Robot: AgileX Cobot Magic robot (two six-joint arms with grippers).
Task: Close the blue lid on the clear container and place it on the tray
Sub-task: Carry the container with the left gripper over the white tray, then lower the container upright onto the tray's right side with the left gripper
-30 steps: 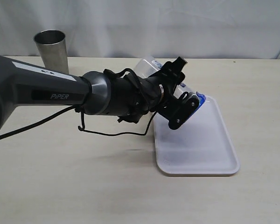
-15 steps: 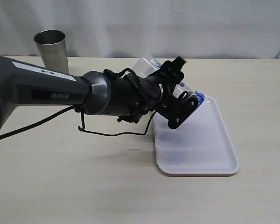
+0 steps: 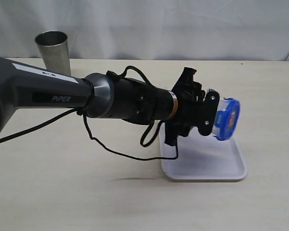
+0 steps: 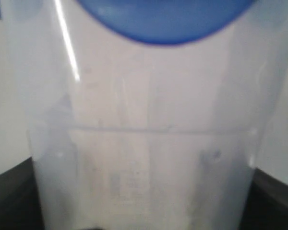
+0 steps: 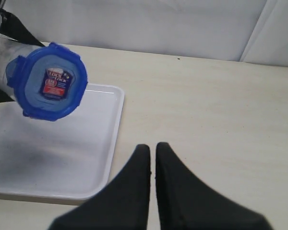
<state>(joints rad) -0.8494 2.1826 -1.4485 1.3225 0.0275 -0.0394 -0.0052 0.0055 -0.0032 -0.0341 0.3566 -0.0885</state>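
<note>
My left gripper (image 3: 208, 113) is shut on the clear container (image 4: 144, 148), which it holds on its side in the air above the tray (image 3: 216, 166). The blue lid (image 3: 227, 118) sits on the container's mouth and faces right. Its red-and-white sticker shows in the right wrist view, on the lid (image 5: 48, 81) over the tray (image 5: 67, 158). Most of the container's body is hidden by the fingers in the exterior view. My right gripper (image 5: 152, 147) is shut with nothing in it, over bare table to the right of the tray; the exterior view does not show it.
A shiny steel cup (image 3: 53, 50) stands at the back left of the table. The left arm's black cable (image 3: 120, 151) hangs in a loop just above the table, left of the tray. A white curtain closes off the back.
The left gripper has rolled and moved to the right with the container. The lidded end, by the tray's far corner before, now hangs over the tray's right part.
</note>
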